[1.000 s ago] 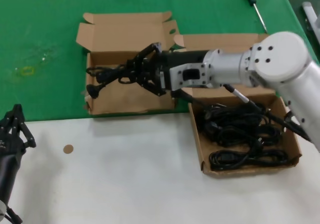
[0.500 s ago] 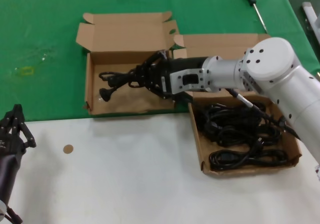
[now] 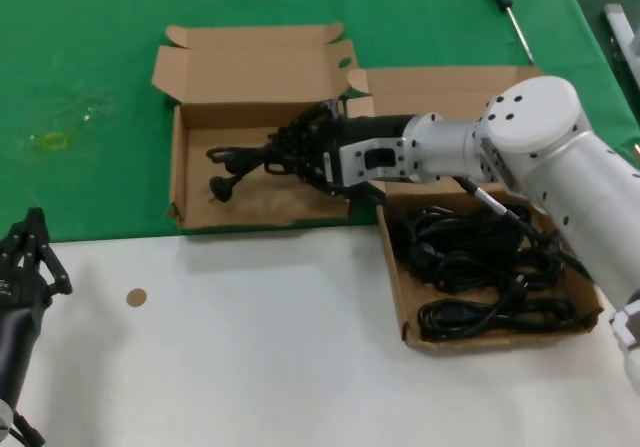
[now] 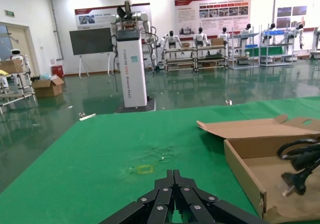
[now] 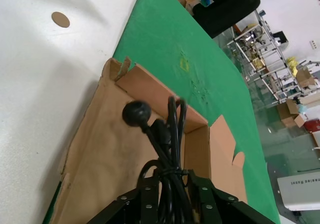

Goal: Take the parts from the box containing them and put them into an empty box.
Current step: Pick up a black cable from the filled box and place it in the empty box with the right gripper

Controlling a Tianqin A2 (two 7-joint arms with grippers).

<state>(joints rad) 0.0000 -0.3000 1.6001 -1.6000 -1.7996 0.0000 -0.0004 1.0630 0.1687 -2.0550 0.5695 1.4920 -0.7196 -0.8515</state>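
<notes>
Table [image 3: 250,357], green mat [image 3: 80,57]: two boxes [image 3: 250,67] [image 3: 400,297], screwdriver [image 3: 508,9].

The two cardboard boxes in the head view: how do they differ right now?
The smaller box lies on the green cloth and holds one power cord, gripped by the right claw. The larger box straddles cloth and white table, filled with coiled cords. The smaller box's lid shows fully; the larger's is partly hidden by the arm. Both are brown, open and lie flat.

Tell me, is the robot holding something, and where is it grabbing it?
Yes. The right claw grips a black power cord around the middle of its bundle, over the smaller box. The left claw holds nothing.
</notes>
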